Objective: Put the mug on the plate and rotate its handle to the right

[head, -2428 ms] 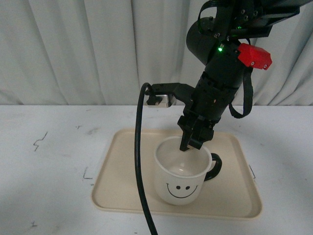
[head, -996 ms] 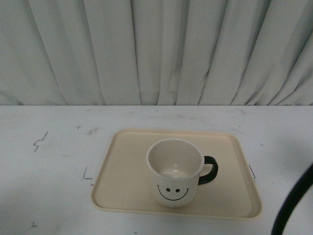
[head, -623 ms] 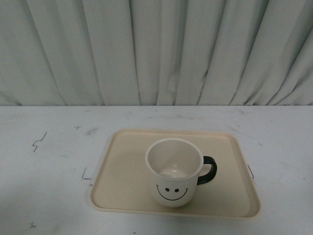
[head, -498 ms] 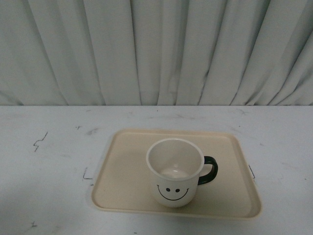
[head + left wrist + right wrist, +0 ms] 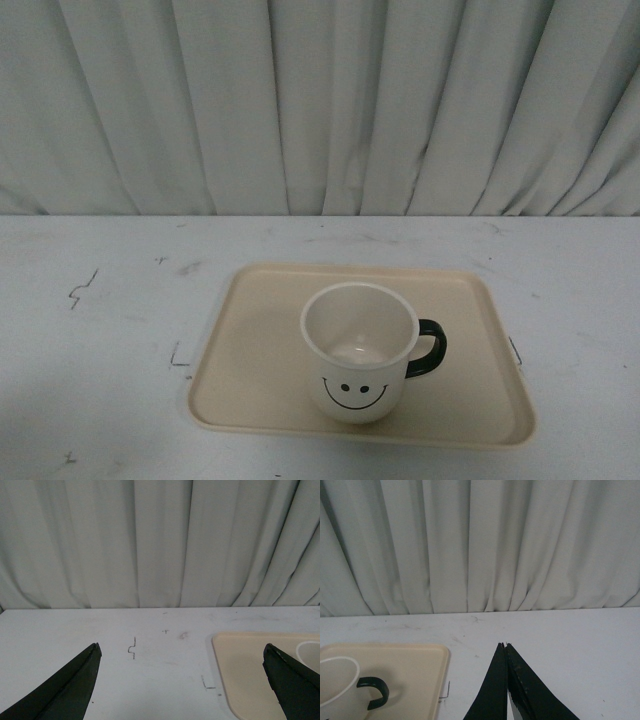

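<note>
The white mug (image 5: 358, 352) with a black smiley face stands upright on the beige plate (image 5: 250, 350) in the front view. Its black handle (image 5: 428, 348) points right. Neither gripper shows in the front view. In the left wrist view my left gripper (image 5: 182, 655) is open and empty over the bare table, left of the plate's corner (image 5: 240, 665). In the right wrist view my right gripper (image 5: 504, 645) is shut and empty, right of the plate (image 5: 415, 665), with the mug (image 5: 337, 685) and its handle (image 5: 374, 691) at the view's edge.
The white table (image 5: 100, 330) carries small black marks (image 5: 80, 288) left of the plate. A pleated white curtain (image 5: 320, 100) hangs along the table's far edge.
The right arm, which had its fingers at the mug's rim, has drawn back out of the front view. The mug now stands free on the plate, shifted slightly, handle still pointing right.
</note>
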